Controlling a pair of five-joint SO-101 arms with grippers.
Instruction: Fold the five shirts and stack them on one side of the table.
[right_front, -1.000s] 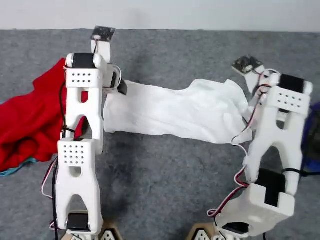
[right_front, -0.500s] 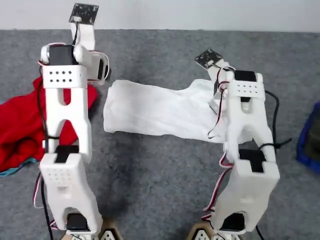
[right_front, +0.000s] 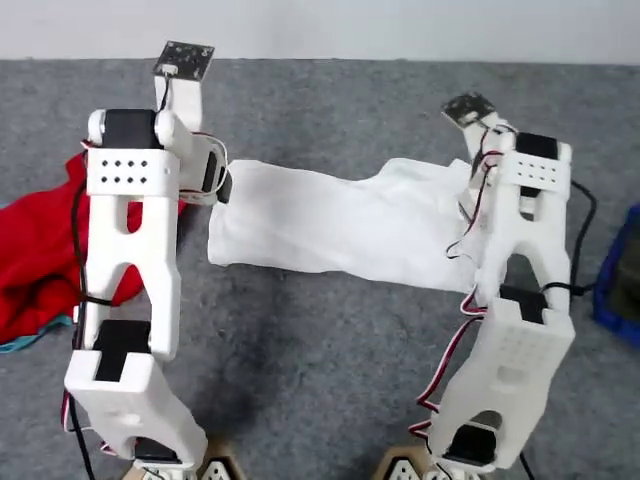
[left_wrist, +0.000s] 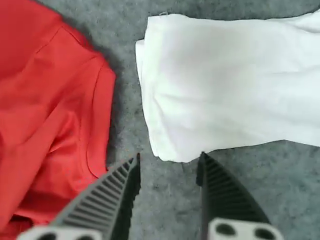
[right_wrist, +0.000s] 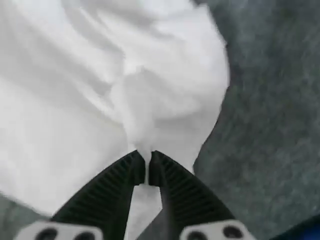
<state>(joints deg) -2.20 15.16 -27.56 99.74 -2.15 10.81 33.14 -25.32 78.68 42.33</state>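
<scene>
A long, rumpled white cotton shirt (right_front: 340, 225) lies stretched sideways across the grey carpet-like surface (right_front: 300, 370), between the two arms. The right claw (right_wrist: 146, 156) is pinched narrow on a raised fold of white fabric near the shirt's right end, probably so that end can be lifted or drawn over for a fold. The left claw (left_wrist: 168, 160) stands half open and holds nothing, poised just above the shirt's left corner, where it seems placed to take the matching grip. A crumpled red shirt (right_front: 40, 250) lies just beside that corner at the left of the surface, not touching the white one and seemingly not yet folded. A dark blue item (right_front: 620, 270), perhaps another shirt, sits at the far right edge.
</scene>
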